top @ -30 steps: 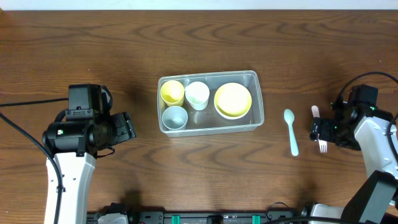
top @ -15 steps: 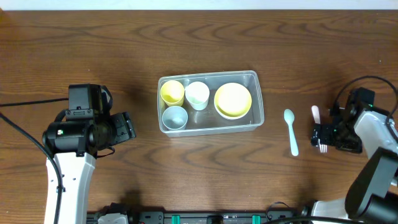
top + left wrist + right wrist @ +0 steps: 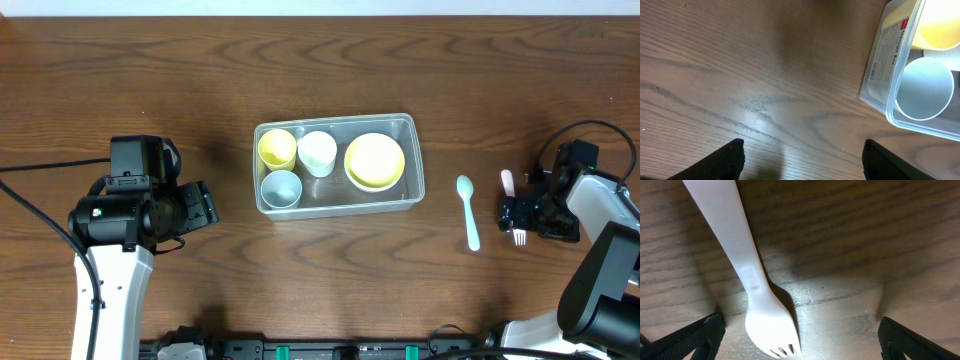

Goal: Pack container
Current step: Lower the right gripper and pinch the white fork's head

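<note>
The clear container (image 3: 335, 192) stands mid-table and holds a yellow cup (image 3: 277, 148), a white cup (image 3: 317, 153), a pale-blue cup (image 3: 281, 188) and a yellow bowl (image 3: 374, 160). To its right lie a pale-blue spoon (image 3: 467, 210) and a pale fork (image 3: 508, 183). My right gripper (image 3: 520, 222) is low over the fork, open. In the right wrist view the fork (image 3: 752, 275) lies flat between the spread jaws of that gripper (image 3: 800, 342), nearer the left finger, tines toward the camera. My left gripper (image 3: 210, 203) is open and empty, left of the container.
In the left wrist view the left gripper (image 3: 803, 160) hovers over bare wood, with the container's corner (image 3: 880, 65) and the pale-blue cup (image 3: 924, 87) at the upper right. Dark cables trail from both arms near the table's side edges.
The right arm has shifted slightly around the fork, its wrist drawing in a little. The left arm and everything in the container have not moved.
</note>
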